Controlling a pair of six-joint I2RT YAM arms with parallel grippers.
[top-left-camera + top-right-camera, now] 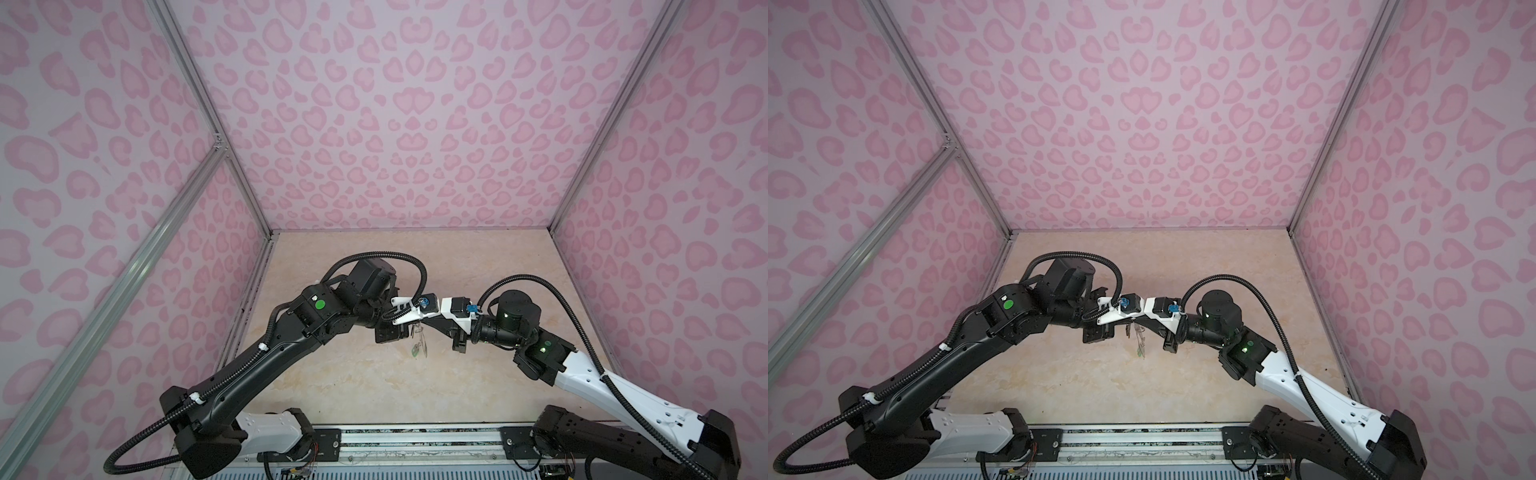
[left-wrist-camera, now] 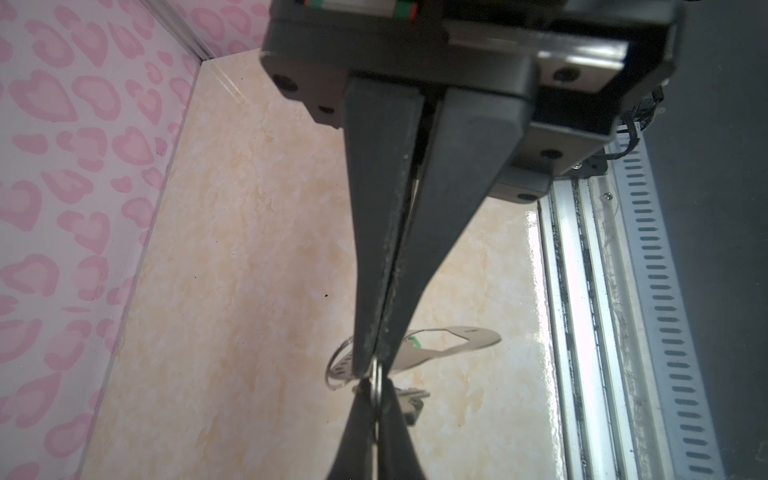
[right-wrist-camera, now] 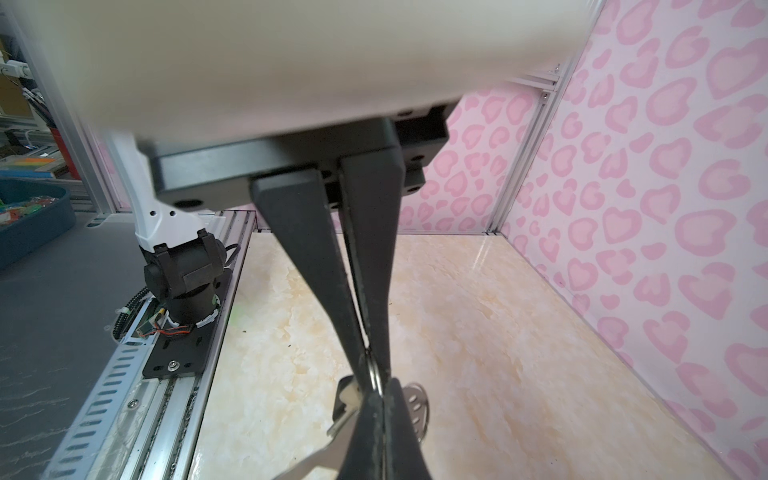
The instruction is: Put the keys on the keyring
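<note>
Keyring [image 2: 457, 338] in tips of L tool [image 2: 374, 365] & R tool [image 3: 374, 374], midair

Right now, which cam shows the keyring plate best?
Left wrist: the keyring shows its flat face and oval cutout clearly. Right wrist catches only what looks like a sliver of it at the frame's lower edge. In both top views it is small, thin and hard to read.

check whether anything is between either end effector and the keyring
Nothing visible does. The left end effector and right end effector meet tip to tip in mid-air, both shut on a wire ring of the keyring.
</note>
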